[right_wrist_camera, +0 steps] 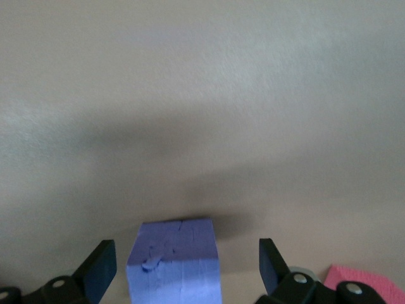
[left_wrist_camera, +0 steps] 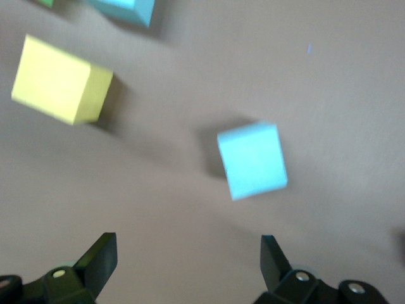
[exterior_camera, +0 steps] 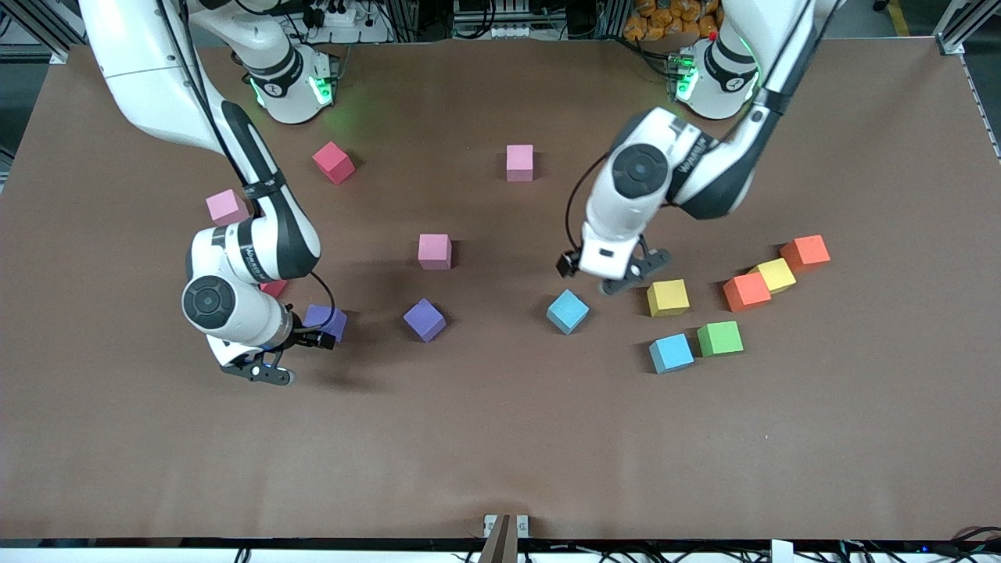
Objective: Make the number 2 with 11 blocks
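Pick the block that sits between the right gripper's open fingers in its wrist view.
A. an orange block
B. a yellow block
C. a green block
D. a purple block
D: the right wrist view shows a purple block standing between the open fingers of the right gripper, apart from both, and the front view shows that gripper low over the same purple block.

1. A small red foam cube (exterior_camera: 274, 288) is mostly hidden under the right arm's wrist.
2. A purple foam cube (exterior_camera: 326, 320) is partly covered by the right gripper (exterior_camera: 270, 367).
3. In the right wrist view, a pink foam cube (right_wrist_camera: 364, 284) is cut off at the edge.
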`<act>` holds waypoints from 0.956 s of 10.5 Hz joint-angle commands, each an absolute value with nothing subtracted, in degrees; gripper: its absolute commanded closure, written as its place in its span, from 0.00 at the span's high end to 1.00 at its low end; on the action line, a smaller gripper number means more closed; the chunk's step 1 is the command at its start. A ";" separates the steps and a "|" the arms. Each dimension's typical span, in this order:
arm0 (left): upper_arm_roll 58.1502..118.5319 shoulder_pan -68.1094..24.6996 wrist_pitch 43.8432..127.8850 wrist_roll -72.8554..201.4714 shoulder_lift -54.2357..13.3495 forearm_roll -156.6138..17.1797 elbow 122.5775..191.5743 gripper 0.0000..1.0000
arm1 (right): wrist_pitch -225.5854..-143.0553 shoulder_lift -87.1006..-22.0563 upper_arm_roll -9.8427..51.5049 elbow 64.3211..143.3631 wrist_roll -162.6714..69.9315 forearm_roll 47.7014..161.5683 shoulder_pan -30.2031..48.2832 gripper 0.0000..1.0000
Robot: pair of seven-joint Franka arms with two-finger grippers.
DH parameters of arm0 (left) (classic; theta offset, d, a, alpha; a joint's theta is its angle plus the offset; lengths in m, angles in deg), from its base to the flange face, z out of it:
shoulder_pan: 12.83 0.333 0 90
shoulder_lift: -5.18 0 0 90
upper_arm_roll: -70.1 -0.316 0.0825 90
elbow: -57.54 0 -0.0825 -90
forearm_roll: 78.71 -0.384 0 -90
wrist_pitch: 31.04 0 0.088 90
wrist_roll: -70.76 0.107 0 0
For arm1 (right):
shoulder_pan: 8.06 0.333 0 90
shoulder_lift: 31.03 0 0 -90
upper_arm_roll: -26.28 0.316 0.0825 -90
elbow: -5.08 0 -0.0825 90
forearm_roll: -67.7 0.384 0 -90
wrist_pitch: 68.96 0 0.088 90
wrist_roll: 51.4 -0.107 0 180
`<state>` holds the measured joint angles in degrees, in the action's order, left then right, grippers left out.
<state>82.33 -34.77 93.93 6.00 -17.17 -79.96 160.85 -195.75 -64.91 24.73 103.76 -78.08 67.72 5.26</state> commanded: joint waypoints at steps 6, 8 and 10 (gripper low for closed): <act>82.58 -32.96 92.63 5.98 -33.05 -81.17 144.04 1.00 | -196.75 -63.37 25.31 108.35 -77.86 67.96 5.48 1.00; 82.50 -32.70 92.80 6.42 -34.02 -80.99 142.54 1.00 | -197.71 -63.20 25.57 109.49 -77.33 68.23 5.39 1.00; 82.58 -32.17 92.98 8.88 -34.99 -80.91 140.51 1.00 | -202.88 -62.32 25.67 112.73 -72.43 72.77 5.30 1.00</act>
